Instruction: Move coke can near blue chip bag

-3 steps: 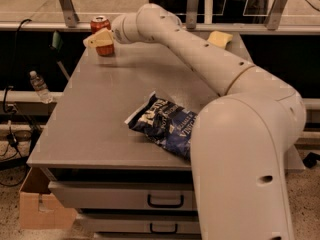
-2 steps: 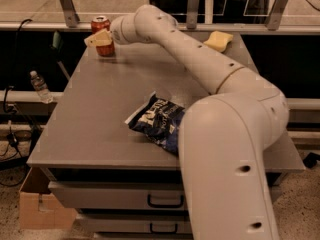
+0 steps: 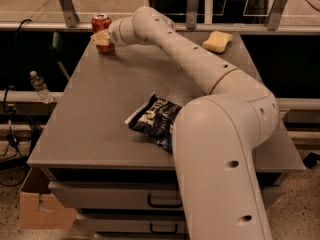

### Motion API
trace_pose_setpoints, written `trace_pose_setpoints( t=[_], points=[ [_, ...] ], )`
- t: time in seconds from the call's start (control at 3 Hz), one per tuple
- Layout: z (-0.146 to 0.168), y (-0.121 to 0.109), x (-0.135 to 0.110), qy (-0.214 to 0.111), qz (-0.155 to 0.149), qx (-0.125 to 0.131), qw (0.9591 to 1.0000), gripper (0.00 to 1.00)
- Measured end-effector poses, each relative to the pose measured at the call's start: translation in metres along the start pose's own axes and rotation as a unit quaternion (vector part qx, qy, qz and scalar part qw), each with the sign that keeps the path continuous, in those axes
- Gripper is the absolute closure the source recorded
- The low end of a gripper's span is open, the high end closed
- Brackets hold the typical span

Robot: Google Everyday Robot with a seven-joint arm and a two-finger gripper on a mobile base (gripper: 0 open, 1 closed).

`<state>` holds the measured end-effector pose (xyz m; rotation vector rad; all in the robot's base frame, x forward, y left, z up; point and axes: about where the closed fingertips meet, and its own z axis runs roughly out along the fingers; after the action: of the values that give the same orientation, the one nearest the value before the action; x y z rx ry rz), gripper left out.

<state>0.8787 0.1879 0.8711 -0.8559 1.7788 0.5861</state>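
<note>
The coke can [image 3: 100,23] stands upright at the far left back corner of the grey table [image 3: 95,119]. My gripper [image 3: 103,38] is at the can, its tan end in front of the can's middle. The blue chip bag [image 3: 151,119] lies flat near the middle front of the table, well apart from the can. My arm's big lower link hides the bag's right end.
A yellow sponge [image 3: 217,41] lies at the back right of the table. A metal rail and glass run behind the table. A water bottle [image 3: 40,86] and a cardboard box [image 3: 37,209] sit to the left. Drawers [image 3: 115,201] are below the table's front edge.
The arm's lower links have swung left and closer to the camera, covering more of the bag. The gripper has moved slightly and is closing on the can.
</note>
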Motion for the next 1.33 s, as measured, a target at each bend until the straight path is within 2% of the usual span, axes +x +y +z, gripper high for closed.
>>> trace_pose_setpoints(
  t=[0.33,0.67,1.0,1.33],
  points=[
    [-0.005,0.0,-0.005,-0.008,0.003,0.001,1.0,0.86],
    [-0.026,-0.002,-0.03,-0.034,-0.012,0.009,0.9993,1.0],
    [-0.063,0.003,-0.065,-0.052,-0.038,0.021,0.9977,1.0],
    [-0.063,0.003,-0.065,-0.052,-0.038,0.02,0.9977,1.0]
  ],
)
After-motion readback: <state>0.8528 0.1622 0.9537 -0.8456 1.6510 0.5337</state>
